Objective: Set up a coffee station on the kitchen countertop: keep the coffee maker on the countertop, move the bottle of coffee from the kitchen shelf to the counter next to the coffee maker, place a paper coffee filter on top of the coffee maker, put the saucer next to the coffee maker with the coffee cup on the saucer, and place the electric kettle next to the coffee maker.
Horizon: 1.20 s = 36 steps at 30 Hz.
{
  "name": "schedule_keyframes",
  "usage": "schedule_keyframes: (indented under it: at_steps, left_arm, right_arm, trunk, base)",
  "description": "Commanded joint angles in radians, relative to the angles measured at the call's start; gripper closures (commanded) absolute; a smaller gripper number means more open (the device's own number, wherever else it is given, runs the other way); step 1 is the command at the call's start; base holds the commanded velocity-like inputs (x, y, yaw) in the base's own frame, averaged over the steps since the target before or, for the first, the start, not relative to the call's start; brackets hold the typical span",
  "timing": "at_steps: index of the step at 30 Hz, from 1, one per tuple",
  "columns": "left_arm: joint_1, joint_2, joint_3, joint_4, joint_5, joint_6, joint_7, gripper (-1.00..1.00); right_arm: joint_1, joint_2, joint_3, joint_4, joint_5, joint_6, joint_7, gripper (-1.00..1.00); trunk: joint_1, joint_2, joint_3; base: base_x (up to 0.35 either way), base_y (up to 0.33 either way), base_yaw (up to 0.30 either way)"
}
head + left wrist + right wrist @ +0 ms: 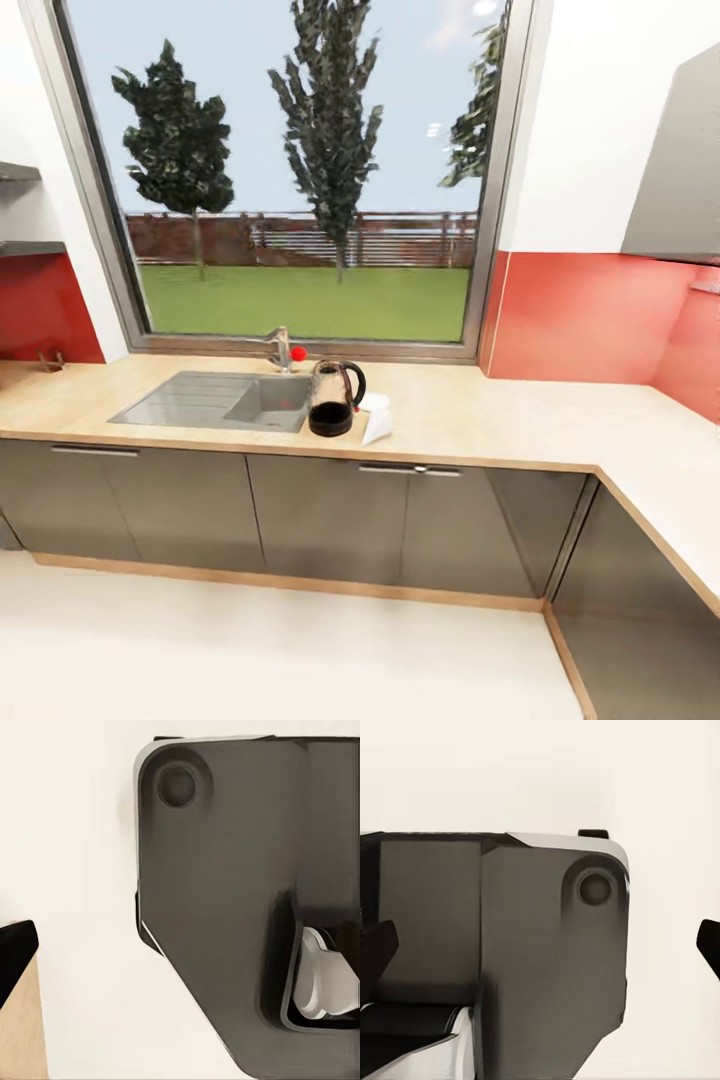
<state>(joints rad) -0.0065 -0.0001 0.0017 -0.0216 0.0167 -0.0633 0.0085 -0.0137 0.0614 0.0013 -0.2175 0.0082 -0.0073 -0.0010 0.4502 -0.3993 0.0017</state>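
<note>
From where I stood, the robot faced the long tan surface (480,420) from well back on the pale floor, with the window and its trees behind the steel sink (215,400). The electric kettle (333,398) stood upright just right of the sink basin, handle turned to the right. Just beside it on the right lay the paper coffee filter (377,425), a pale wedge, with something small and white behind it that was too small to name; it might have been the cup or saucer. A red knob (298,353) showed by the tap (280,350). At the far left edge a couple of thin shelves (20,175) were partly in sight against the red wall.

Both wrist cameras looked down on the robot's own dark base over the floor. In the right wrist view dark fingertips (376,949) sat at the two sides of the frame, well apart, so those jaws stood open. In the left wrist view one dark tip (16,952) showed at the edge, and I could not tell how those jaws stood.

The risks, as I judged them: the filter was light and lay close against the kettle, so reaching for either could nudge the other, sliding the paper off toward the front edge or into the sink. The glass kettle could tip if caught by its handle off-centre. Rolling in too fast could also bump the cabinet fronts (330,520).
</note>
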Motion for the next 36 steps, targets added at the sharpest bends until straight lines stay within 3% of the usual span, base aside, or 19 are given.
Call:
schedule_keyframes:
  at_steps: [1,9,10,13,16,21,28,36]
  left_arm:
    - [-0.001,-0.002,0.0,0.0,0.002,-0.005,0.0,-1.0]
    - [0.003,0.007,0.002,-0.013,0.001,-0.004,-0.001,-1.0]
    - [0.004,0.01,0.0,-0.014,-0.001,-0.004,0.0,-1.0]
    - [0.006,0.01,0.001,-0.014,-0.001,-0.004,0.0,-1.0]
    - [0.011,0.01,0.0,-0.012,-0.003,-0.005,-0.001,-1.0]
    - [0.013,0.017,0.0,-0.011,-0.005,-0.004,-0.001,-1.0]
    - [0.013,0.028,0.0,-0.011,-0.003,0.001,0.001,-1.0]
    - [0.013,0.031,0.0,-0.011,-0.001,0.003,0.002,-1.0]
  right_arm:
    - [0.0,0.0,0.0,0.0,0.001,-0.002,-0.001,-1.0]
    - [0.0,0.006,-0.003,-0.006,-0.005,-0.002,-0.002,-1.0]
    - [0.0,-0.001,-0.001,-0.253,0.0,0.003,0.003,-1.0]
    - [0.0,-0.004,-0.001,-0.405,0.001,0.005,0.004,-1.0]
    - [0.0,-0.006,-0.001,-0.689,0.001,0.007,0.006,-1.0]
    - [-0.003,-0.005,0.0,-0.947,-0.001,0.007,0.009,-1.0]
    - [-0.045,-0.005,0.0,-1.106,-0.003,0.008,0.01,-1.0]
    - [-0.213,-0.004,0.0,-1.143,-0.007,0.059,0.01,-1.0]
  trunk:
    - [0.0,-0.001,0.0]
    - [0.0,-0.001,0.0]
    - [0.0,-0.001,0.0]
    - [0.0,-0.001,0.0]
    - [0.0,-0.001,0.0]
    - [0.0,-0.001,0.0]
    - [0.0,-0.001,0.0]
    - [0.0,-0.001,0.0]
  base:
    - [-0.144,0.0,0.001]
    - [-0.029,0.0,0.0]
    - [0.0,0.0,0.0]
    - [0.0,0.0,0.0]
    - [0.0,0.0,0.0]
    - [0.0,0.0,0.0]
    - [0.0,0.0,0.0]
    - [0.0,0.0,0.0]
